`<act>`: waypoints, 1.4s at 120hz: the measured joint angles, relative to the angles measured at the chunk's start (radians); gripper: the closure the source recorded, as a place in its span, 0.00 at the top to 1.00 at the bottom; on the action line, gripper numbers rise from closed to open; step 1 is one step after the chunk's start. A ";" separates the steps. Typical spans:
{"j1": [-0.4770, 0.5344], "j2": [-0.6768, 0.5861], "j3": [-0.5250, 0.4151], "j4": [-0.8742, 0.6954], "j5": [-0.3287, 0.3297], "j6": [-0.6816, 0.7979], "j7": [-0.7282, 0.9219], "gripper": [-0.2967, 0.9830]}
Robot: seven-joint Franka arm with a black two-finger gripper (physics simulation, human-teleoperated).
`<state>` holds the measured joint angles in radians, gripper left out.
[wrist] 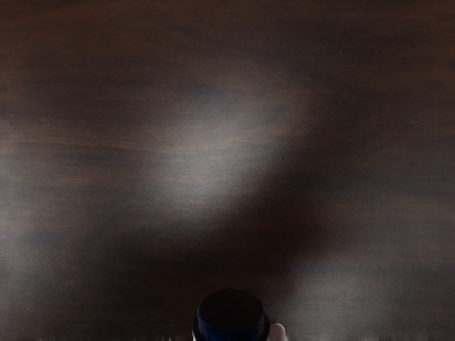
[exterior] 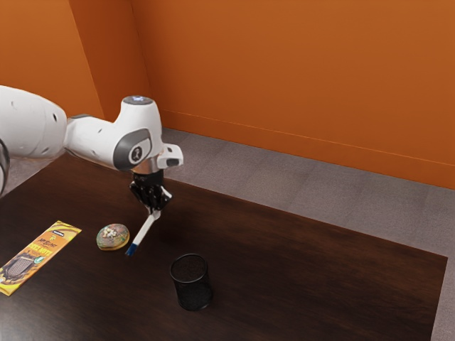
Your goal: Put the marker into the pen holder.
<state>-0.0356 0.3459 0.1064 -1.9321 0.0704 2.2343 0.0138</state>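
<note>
Currently, the gripper (exterior: 155, 210) is clamped on the marker (exterior: 144, 231), held slanted, blue end (exterior: 131, 250) low, apart from the pen holder (exterior: 194, 294); uncorrected tilt could snag the rim (exterior: 189, 254), toppling the holder

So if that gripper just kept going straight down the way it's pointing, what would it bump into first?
Probably the wooden tabletop, met first by the blue end of the marker that the gripper holds. How high it hangs is hard to judge.
</note>
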 joint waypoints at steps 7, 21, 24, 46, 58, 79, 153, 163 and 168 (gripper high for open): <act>-0.001 -0.038 -0.013 -0.001 0.014 -0.011 -0.004 0.15; -0.003 -0.134 -0.063 -0.007 0.054 -0.048 -0.021 0.15; -0.004 -0.154 -0.082 -0.008 0.063 -0.058 -0.027 0.15; -0.022 -0.234 -0.245 -0.010 0.103 -0.112 -0.072 0.15; -0.036 -0.261 -0.299 -0.009 0.112 -0.124 -0.099 0.15; -0.044 -0.251 -0.327 -0.016 0.119 -0.128 -0.142 0.15; -0.077 -0.363 -0.335 -0.146 0.117 -0.110 -0.256 0.16; -0.084 -0.365 -0.339 -0.166 0.115 -0.102 -0.269 0.16; -0.087 -0.365 -0.341 -0.179 0.114 -0.098 -0.275 0.16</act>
<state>-0.1230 -0.0196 -0.2343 -2.1113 0.1846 2.1368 -0.2612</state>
